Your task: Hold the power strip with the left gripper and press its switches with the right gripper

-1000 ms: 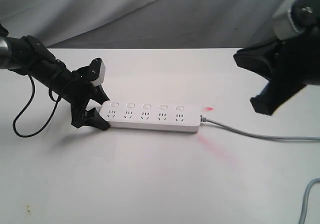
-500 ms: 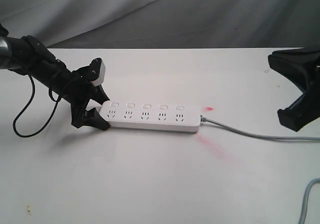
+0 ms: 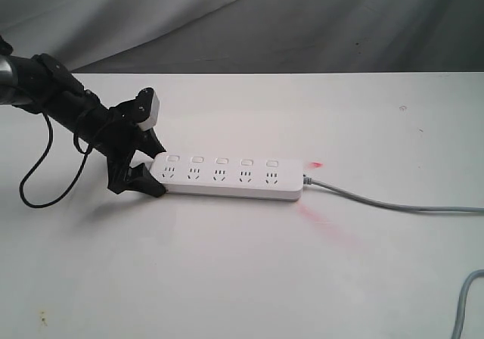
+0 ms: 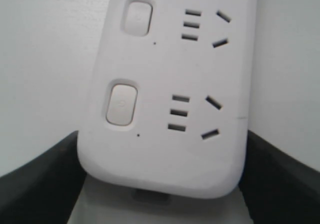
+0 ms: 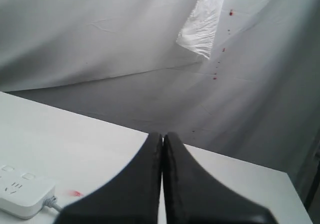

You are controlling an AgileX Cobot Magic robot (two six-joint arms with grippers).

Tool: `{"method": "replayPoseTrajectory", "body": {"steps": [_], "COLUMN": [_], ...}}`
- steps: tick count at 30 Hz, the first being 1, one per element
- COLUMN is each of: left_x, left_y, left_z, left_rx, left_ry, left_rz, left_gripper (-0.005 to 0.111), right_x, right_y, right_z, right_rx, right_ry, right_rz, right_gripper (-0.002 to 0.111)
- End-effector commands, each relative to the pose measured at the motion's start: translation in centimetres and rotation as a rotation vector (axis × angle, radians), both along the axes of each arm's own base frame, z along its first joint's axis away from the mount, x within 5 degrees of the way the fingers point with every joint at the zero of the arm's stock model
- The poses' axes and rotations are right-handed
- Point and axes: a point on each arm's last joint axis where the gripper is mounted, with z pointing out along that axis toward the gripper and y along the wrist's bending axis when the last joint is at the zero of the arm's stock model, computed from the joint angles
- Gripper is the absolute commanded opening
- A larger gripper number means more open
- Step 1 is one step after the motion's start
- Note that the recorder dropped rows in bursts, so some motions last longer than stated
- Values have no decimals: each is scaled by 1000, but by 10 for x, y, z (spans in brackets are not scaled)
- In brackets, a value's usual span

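Note:
The long white power strip [image 3: 227, 181] lies flat on the white table [image 3: 227, 278], its thin grey cord [image 3: 378, 201] running off to the right. Its row of small white switches [image 3: 219, 160] faces up; two switches [image 4: 121, 104] show close in the left wrist view. My left gripper [image 3: 154, 172] is shut on the strip's left end, one black finger [image 4: 40, 176] on each long side of the power strip [image 4: 165, 154]. My right gripper [image 5: 162, 136] is shut and empty, out of the exterior view, well away from the power strip's cord end [image 5: 22, 194].
A red light spot [image 3: 316, 164] and a faint red streak [image 3: 329, 229] mark the table by the cord end. A second grey cable [image 3: 463, 309] enters at the lower right. A grey cloth backdrop [image 3: 302, 21] hangs behind the table.
The right gripper has moved off to the right and left the exterior view. The left gripper and the power strip have not moved.

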Motion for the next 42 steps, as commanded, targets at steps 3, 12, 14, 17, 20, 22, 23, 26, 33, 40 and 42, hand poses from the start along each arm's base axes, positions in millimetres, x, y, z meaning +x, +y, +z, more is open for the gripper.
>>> {"method": "replayPoseTrajectory", "body": {"steps": [3,12,14,17,20,22,23,26,33,40,42], "left_x": [-7,-7,-7,-7,-7,-7,-7,-7,-7,-7,-7], "left_y": [1,1,1,1,1,1,1,1,1,1,1], "left_z": [-18,-18,-18,-18,-18,-18,-18,-18,-18,-18,-18], "left_rx": [33,33,33,33,33,33,33,33,33,33,33], "left_ry": [64,64,64,64,64,64,64,64,64,64,64], "left_rz": [-21,-21,-21,-21,-21,-21,-21,-21,-21,-21,-21], "left_gripper": [64,64,64,64,64,64,64,64,64,64,64], "right_x": [-4,-4,-4,-4,-4,-7,-8,-13,-16,-15,-15], "right_y": [-2,-2,-4,-4,-4,-3,-3,-3,-2,-2,-2], "right_z": [-3,-3,-2,-1,-8,-15,-19,-33,-45,-47,-47], "right_rx": [44,101,83,118,187,233,237,242,247,211,211], "right_ry": [-14,-13,-25,-39,-28,-27,-28,-35,1,24,24], "right_rz": [-32,-30,-50,-51,-43,-38,-37,-36,-34,-36,-36], "right_gripper": [0,0,0,0,0,0,0,0,0,0,0]}}
